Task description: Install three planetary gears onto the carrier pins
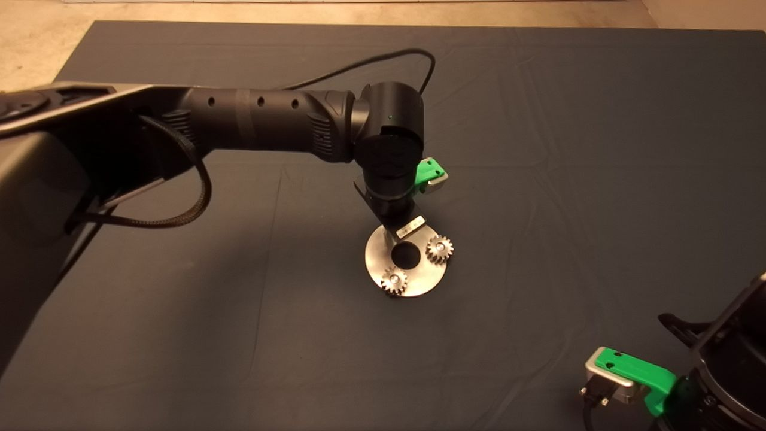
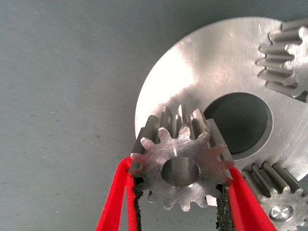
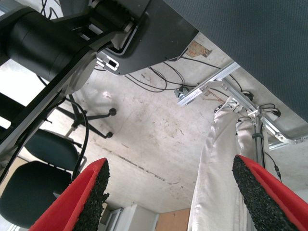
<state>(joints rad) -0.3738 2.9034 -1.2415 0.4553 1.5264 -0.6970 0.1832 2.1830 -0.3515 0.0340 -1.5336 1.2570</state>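
The shiny disc (image 1: 419,281) (image 2: 192,72) with a large central hole lies on the dark mat. Two planetary gears (image 1: 440,247) (image 1: 394,280) sit on carrier pins, and one pin's top (image 2: 280,211) shows in a gear's bore. In the left wrist view these gears (image 2: 286,57) (image 2: 276,192) lie at the disc's rim. My left gripper (image 2: 180,169) is shut on a third gear (image 2: 180,144), holding it flat over the disc's edge beside the hole. Any pin under it is hidden. In the head view the left wrist covers this gear. My right gripper (image 1: 622,377) (image 3: 173,192) is parked open at the lower right.
The left arm (image 1: 269,120) reaches in across the mat (image 1: 538,179) from the left with a cable looping behind it. The right wrist view shows the floor with cables, a black chair (image 3: 33,192), an aluminium frame (image 3: 216,86) and a person's leg (image 3: 216,159) in light trousers.
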